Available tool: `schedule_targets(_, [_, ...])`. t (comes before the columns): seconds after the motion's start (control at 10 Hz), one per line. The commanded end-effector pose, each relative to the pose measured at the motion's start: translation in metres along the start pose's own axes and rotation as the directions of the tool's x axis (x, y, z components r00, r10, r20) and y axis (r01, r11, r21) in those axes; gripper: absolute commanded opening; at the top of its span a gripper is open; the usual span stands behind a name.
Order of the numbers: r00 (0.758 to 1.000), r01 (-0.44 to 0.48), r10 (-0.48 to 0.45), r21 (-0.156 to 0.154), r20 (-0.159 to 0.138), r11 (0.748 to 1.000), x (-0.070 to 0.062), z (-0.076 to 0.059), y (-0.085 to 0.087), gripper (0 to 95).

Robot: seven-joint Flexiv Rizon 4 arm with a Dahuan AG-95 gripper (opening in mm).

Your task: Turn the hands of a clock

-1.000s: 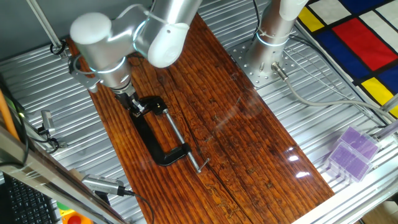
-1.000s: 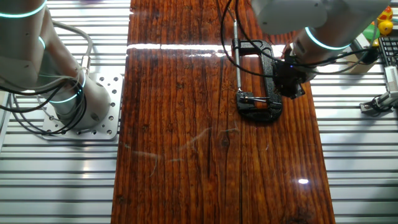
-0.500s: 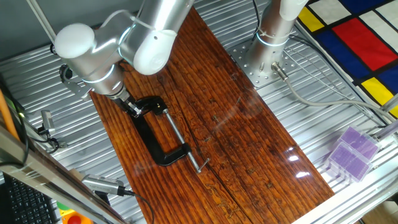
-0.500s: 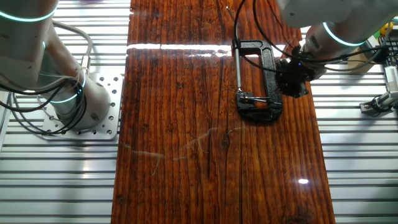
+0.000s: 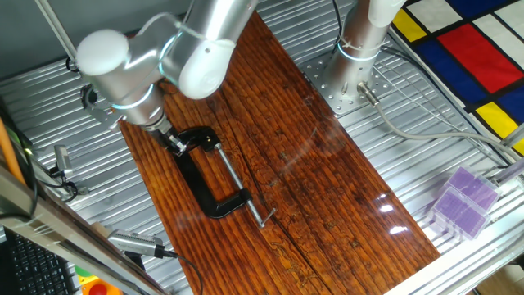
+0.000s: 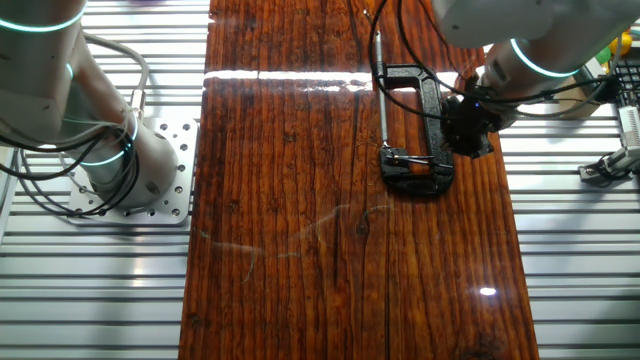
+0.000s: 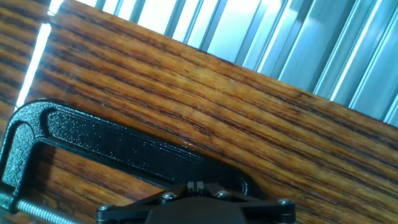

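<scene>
A black C-clamp [image 5: 206,174] lies on the wooden board [image 5: 311,156]; it also shows in the other fixed view [image 6: 428,110] and in the hand view [image 7: 93,142]. A tiny object sits in its jaw at the screw's tip [image 6: 394,156], too small to read as a clock. My gripper [image 6: 470,132] hangs over the outer side of the clamp's spine, near the board's edge. It also shows in one fixed view [image 5: 173,141]. In the hand view the fingertips [image 7: 196,185] are pressed together with nothing between them.
Ribbed metal table [image 5: 426,156] surrounds the board. A second arm's base [image 5: 354,57] stands at the far end. A purple box [image 5: 463,201] sits at the right. Cables and a small tool [image 5: 135,243] lie at the left edge.
My hand has barely moved. The clamp has not moved.
</scene>
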State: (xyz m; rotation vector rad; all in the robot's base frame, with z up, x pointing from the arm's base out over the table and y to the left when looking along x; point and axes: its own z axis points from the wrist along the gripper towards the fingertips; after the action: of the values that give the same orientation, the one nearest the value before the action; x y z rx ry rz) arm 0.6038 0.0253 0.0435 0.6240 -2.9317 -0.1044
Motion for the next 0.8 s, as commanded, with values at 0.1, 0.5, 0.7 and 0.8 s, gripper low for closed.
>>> schedule_targets(0.1, [1.0, 0.004, -0.004, 0.004, 0.009, 1.0, 0.0011, 0.0042, -0.0015, 0.0])
schedule_targets(0.5, [1.0, 0.018, -0.018, 0.01, 0.01, 1.0, 0.0003, 0.0117, -0.0049, 0.0])
schedule_targets(0.7, [1.0, 0.028, -0.028, 0.01, 0.011, 1.0, 0.001, 0.0134, -0.0077, 0.0])
schedule_targets(0.8, [0.999, 0.032, -0.033, 0.01, 0.011, 0.999, 0.0013, 0.0139, -0.0085, 0.0])
